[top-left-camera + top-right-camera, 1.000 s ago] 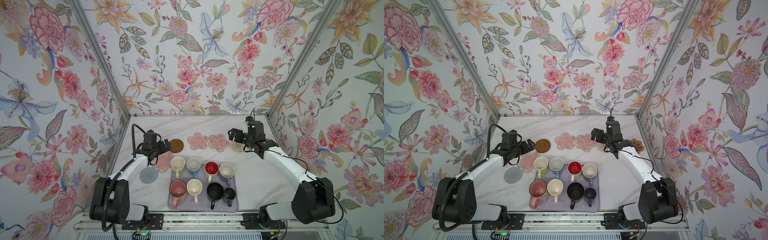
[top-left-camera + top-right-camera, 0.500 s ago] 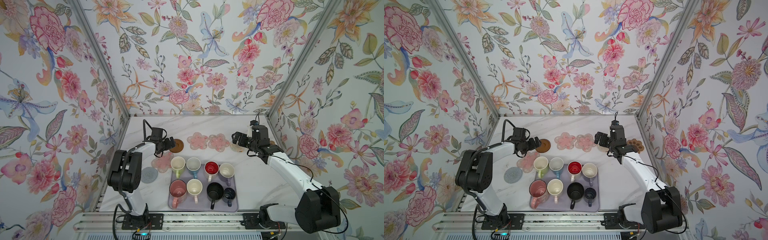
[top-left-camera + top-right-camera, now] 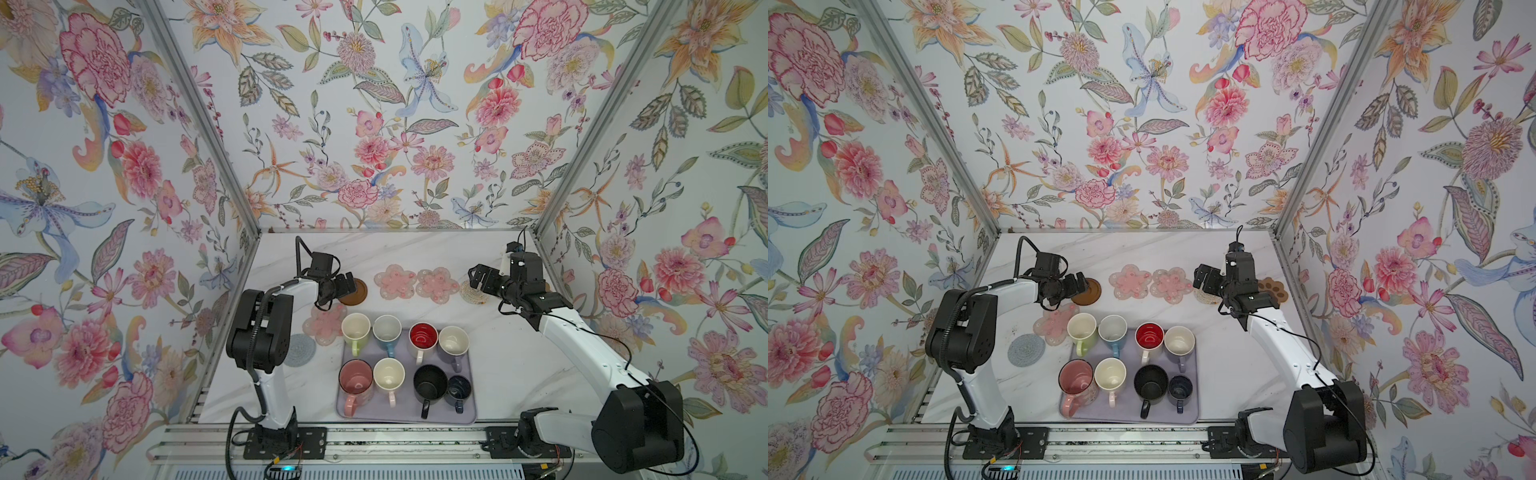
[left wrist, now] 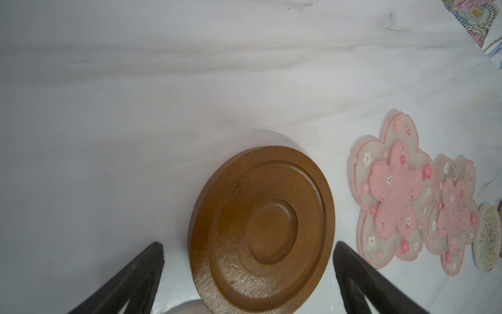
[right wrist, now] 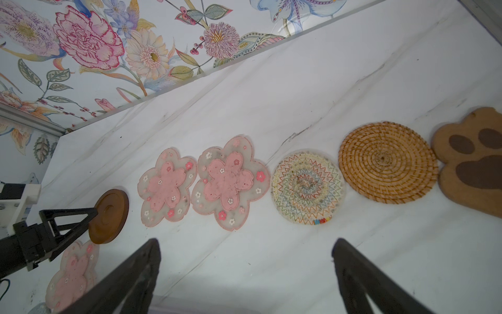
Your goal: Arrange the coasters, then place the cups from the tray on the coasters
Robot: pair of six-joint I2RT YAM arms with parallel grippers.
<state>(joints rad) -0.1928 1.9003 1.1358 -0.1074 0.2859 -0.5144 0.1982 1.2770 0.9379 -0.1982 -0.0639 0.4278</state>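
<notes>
The brown round wooden coaster (image 4: pixel 262 231) lies on the white marble table (image 4: pixel 108 122), between the wide-open, empty jaws of the left gripper (image 4: pixel 248 243). It seems stiff, light and thin; grip its opposite edges.

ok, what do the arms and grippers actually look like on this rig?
The left arm and right arm match: white links, bulky black joint housings, black bases on an aluminium rail. Loose black cables trail along each. The left gripper and right gripper are black, with triangular open-frame fingers. No markings readable.
</notes>
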